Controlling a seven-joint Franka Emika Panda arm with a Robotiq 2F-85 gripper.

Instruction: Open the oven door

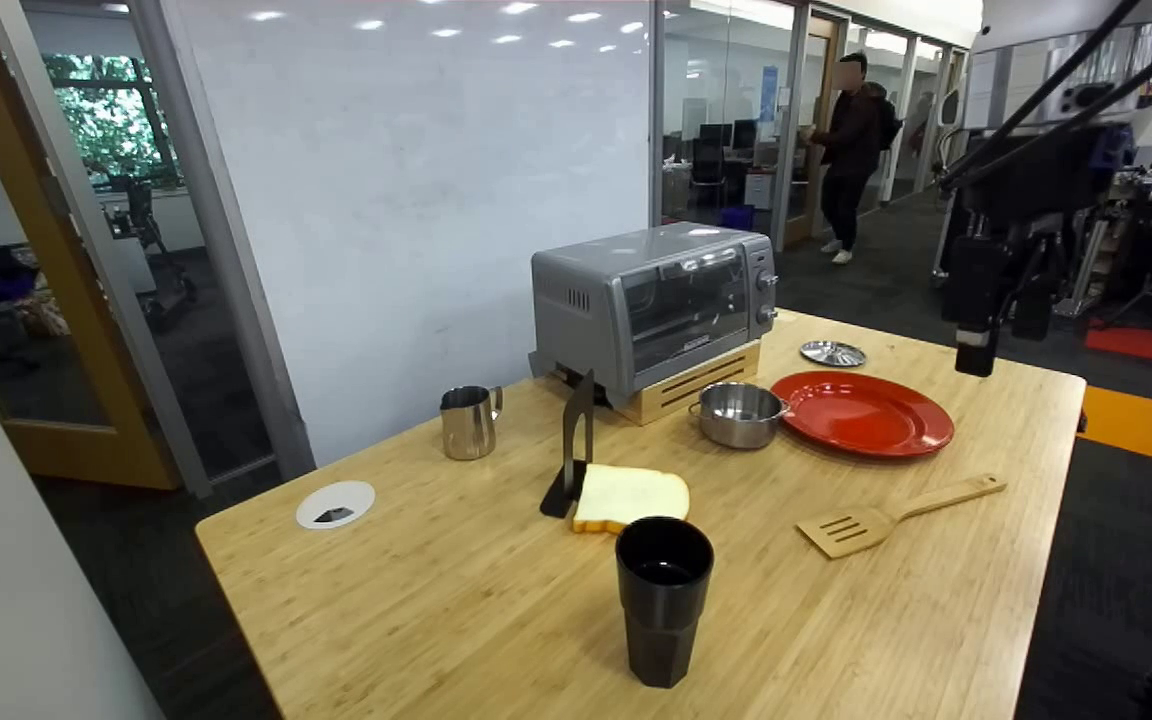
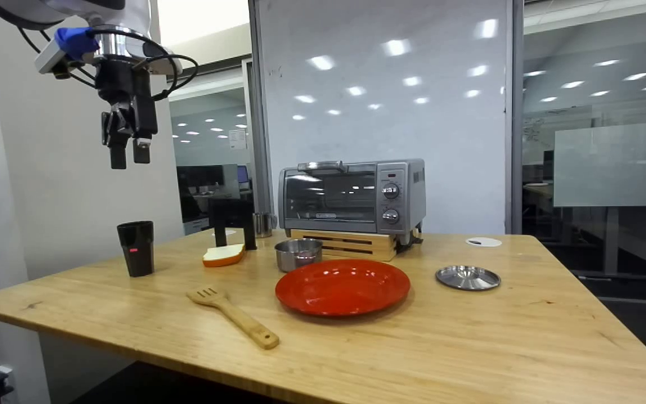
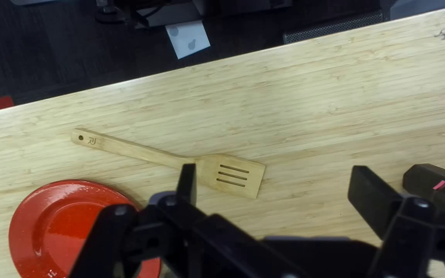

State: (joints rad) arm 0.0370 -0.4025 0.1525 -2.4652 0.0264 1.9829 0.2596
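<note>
In an exterior view the black jaws hang at the upper left of the frame, spread apart with nothing between them; the wrist view shows the same wide gap above the pale wooden table (image 3: 303,127). At mid-frame, well apart from them, the dark glass oven door (image 2: 331,197), rimmed in silver metal, sits closed on the boxy silver toaster oven (image 2: 383,201), its curved silver handle (image 2: 321,166) along the top untouched. By my reading nothing is done yet: reaching the handle, catching it and drawing the door down are all left.

Left to right, for room: the tall black tumbler (image 2: 137,249) stands low at the left, then the upright black stand (image 2: 230,211) near the oven's left corner, best passed over. At centre, the small round steel pot (image 2: 295,259) sits just in front of the slatted wooden riser (image 2: 351,244), with the glossy red plate (image 2: 342,287) nearer the camera; a lowered door could come out above the pot, and I cannot tell whether it would clear. The table's right edge slants to the lower right corner, well away from the likely approach.
</note>
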